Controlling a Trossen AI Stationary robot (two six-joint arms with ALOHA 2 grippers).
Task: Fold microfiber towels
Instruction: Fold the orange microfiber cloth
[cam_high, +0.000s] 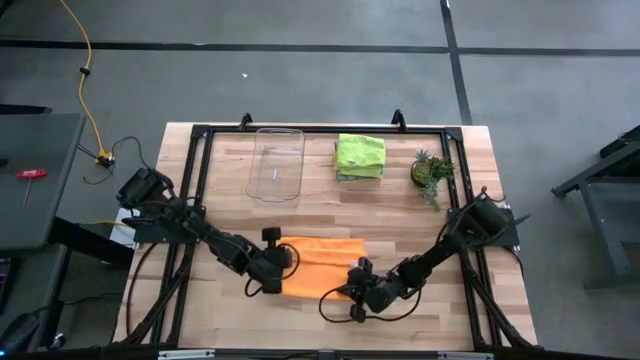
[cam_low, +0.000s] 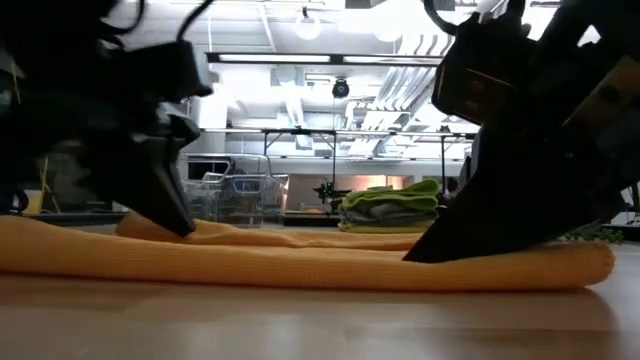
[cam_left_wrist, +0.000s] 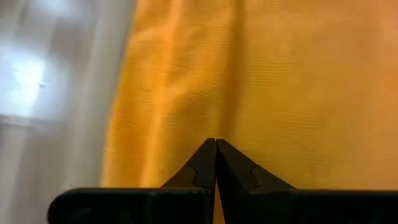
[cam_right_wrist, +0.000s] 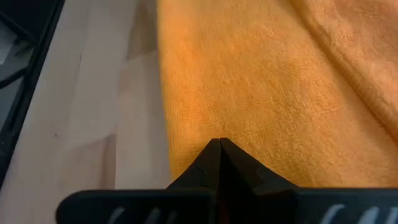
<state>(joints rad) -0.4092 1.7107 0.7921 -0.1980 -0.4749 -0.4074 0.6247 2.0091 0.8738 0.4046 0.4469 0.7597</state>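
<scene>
An orange microfiber towel (cam_high: 320, 262) lies folded near the table's front edge, and its rounded fold (cam_low: 600, 265) shows at the right in the low view. My left gripper (cam_high: 280, 272) is shut and comes down on the towel's left end. My right gripper (cam_high: 350, 290) is shut at the towel's near right corner. A stack of folded towels with a lime green one on top (cam_high: 360, 156) rests on the table at the back. My left gripper sets its shut fingertips (cam_left_wrist: 208, 155) on the towel's upper surface near its left edge (cam_left_wrist: 216, 124), slanting down from the table's left. No cloth shows between the tips, and whether a layer is pinched I cannot tell. The towel lies on the table. My right gripper meets the towel's top near its near right corner (cam_right_wrist: 221, 124) with shut fingertips (cam_right_wrist: 214, 155), slanting down from the table's right. Nothing shows between the tips, so a pinch cannot be told. The towel stays flat on the wood.
A clear plastic tray (cam_high: 275, 165) stands at the back left of centre, and a small potted plant (cam_high: 432, 170) at the back right. A black frame (cam_high: 195, 200) runs around the table top. Bare wood (cam_high: 320, 215) lies between the towel and the tray.
</scene>
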